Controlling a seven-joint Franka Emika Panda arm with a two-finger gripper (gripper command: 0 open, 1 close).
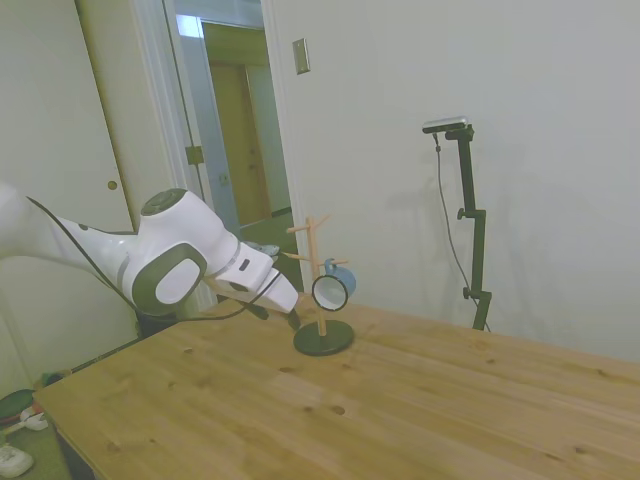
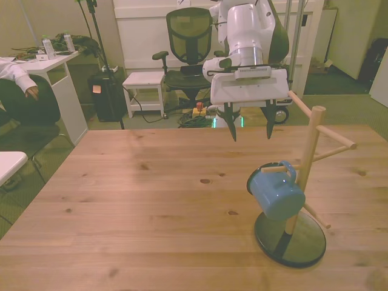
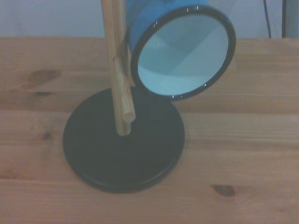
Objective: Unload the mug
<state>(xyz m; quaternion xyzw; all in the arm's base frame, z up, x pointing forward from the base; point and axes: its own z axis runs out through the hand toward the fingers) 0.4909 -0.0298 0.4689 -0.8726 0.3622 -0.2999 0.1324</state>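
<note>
The light-blue mug hangs by its loop handle on a peg of the wooden stand, tilted, with its dark rim facing the arm. The stand rises from a dark round base near the table's front edge at the front view's right. My gripper hovers above the table beyond the stand, open, with nothing between its fingers and a clear gap to the mug. In the side view the gripper sits just left of the mug. The wrist view looks into the mug's pale interior above the base.
Other pegs of the stand stick out bare, one toward the gripper. The wooden table stretches wide to the front view's left. A person's sleeve rests on a dark chair's back beyond the table; an office chair stands behind.
</note>
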